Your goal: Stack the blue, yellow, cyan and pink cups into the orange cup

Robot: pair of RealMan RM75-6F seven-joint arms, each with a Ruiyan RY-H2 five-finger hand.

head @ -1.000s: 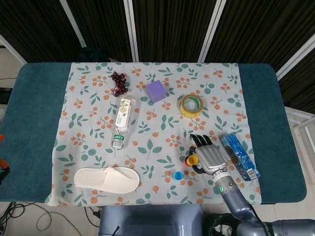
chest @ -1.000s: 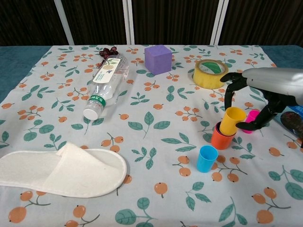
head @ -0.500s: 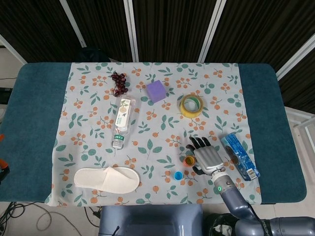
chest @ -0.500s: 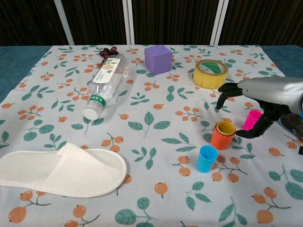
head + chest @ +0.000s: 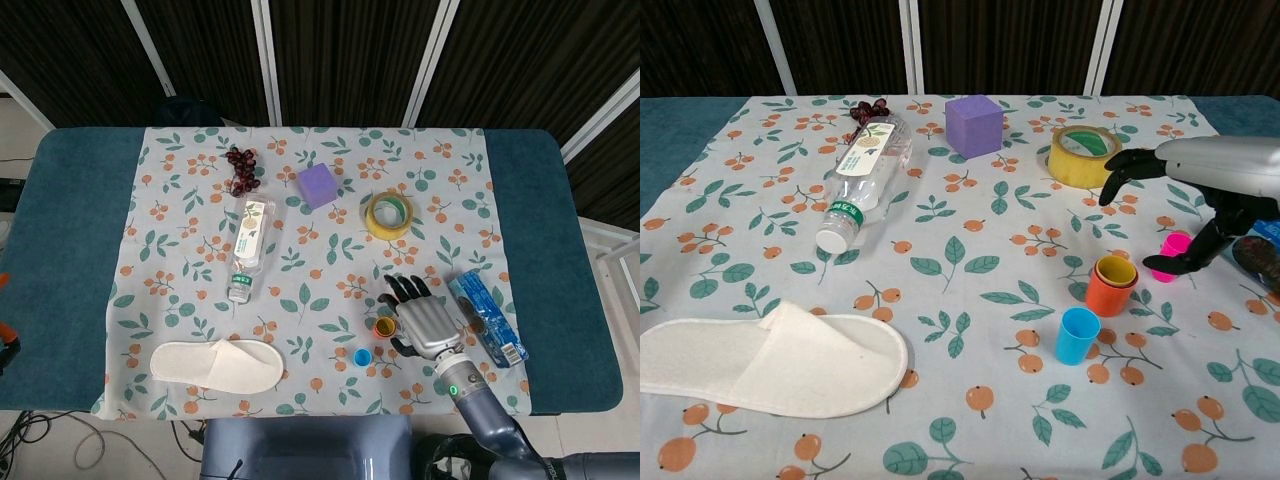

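Note:
The orange cup [image 5: 1110,292] stands on the flowered cloth with the yellow cup [image 5: 1116,270] nested upright inside it; in the head view this orange cup [image 5: 385,326] sits just left of my hand. A light blue cup [image 5: 1077,335] stands alone in front of it. The pink cup [image 5: 1173,255] is to its right. My right hand [image 5: 1212,172] hovers above and right of the stack, fingers spread, holding nothing; its thumb reaches down beside the pink cup. In the head view the right hand [image 5: 428,318] hides the pink cup. No other cup shows. My left hand is out of sight.
A yellow tape roll [image 5: 1085,155] lies behind the cups, a purple cube [image 5: 974,125] further back. A plastic bottle [image 5: 865,180] lies left of centre, a white slipper [image 5: 770,360] front left, grapes [image 5: 870,108] at the back, a blue packet [image 5: 487,316] right of my hand.
The yellow cup, tilted in my right hand's grip a second ago, has dropped fully into the orange cup. The hand let go and drew up and to the right.

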